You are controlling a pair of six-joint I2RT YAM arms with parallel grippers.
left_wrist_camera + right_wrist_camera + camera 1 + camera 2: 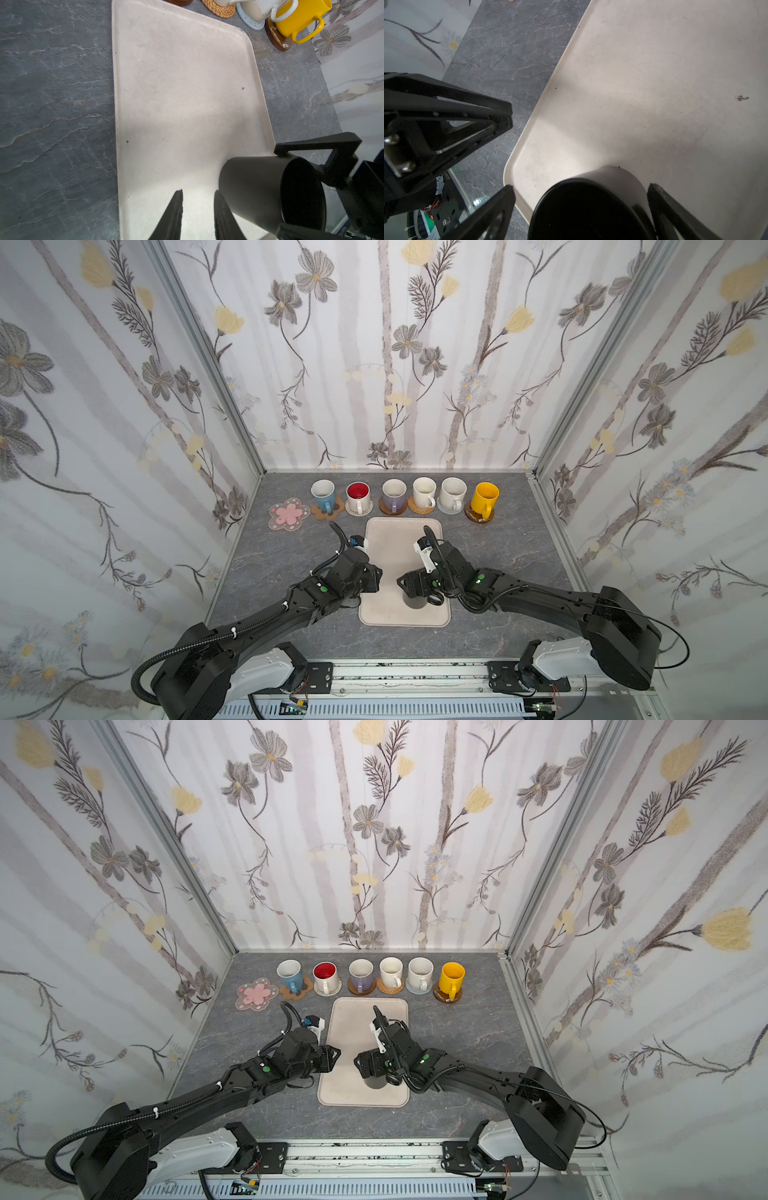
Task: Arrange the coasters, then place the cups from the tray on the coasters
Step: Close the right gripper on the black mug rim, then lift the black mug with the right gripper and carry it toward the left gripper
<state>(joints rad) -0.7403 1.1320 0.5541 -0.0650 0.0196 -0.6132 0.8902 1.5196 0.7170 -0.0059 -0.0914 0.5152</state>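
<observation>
The black cup (415,602) (591,209) stands on the beige tray (395,547) near its front edge. My right gripper (581,188) is open with one finger on each side of the cup and a gap showing at one side. My left gripper (198,192) hovers over the tray's left part beside the cup; its fingers stand a narrow gap apart with nothing between them. The pink flower coaster (289,513) lies bare at the left end of the back row. The other cups, from light blue (323,494) to yellow (485,497), each sit on a coaster.
Flowered walls close in the grey stone tabletop (282,572) on three sides. A metal rail (415,676) with both arm bases runs along the front edge. Bare tabletop lies left and right of the tray.
</observation>
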